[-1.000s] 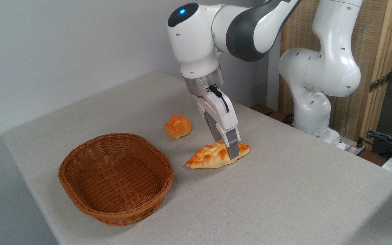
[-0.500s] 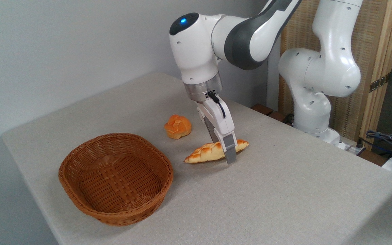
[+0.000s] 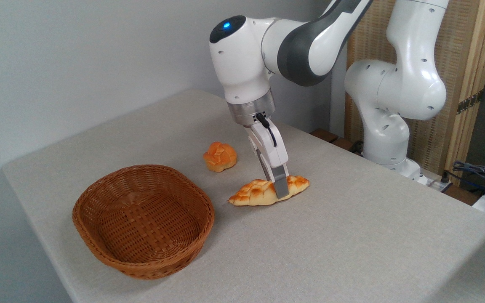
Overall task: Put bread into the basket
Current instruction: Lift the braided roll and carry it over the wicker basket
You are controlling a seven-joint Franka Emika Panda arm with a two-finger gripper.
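The grey worktop [image 3: 352,235] holds a brown woven basket [image 3: 143,219]. Right of it lies the bread [image 3: 267,191], long, braided, golden with pale lines and pointy ends. The gripper [image 3: 279,187] pinches its middle.

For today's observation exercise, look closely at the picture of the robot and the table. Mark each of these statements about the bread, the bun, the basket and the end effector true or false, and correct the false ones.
1. The basket has nothing in it. True.
2. The braided bread lies inside the basket. False: it lies on the tablecloth, to the right of the basket and apart from it.
3. The end effector is down at the braided bread, with one finger in front of the loaf. True.
4. The small round bun touches the braided bread. False: there is bare cloth between them.
5. The end effector is above the basket. False: it is at the bread, right of the basket.
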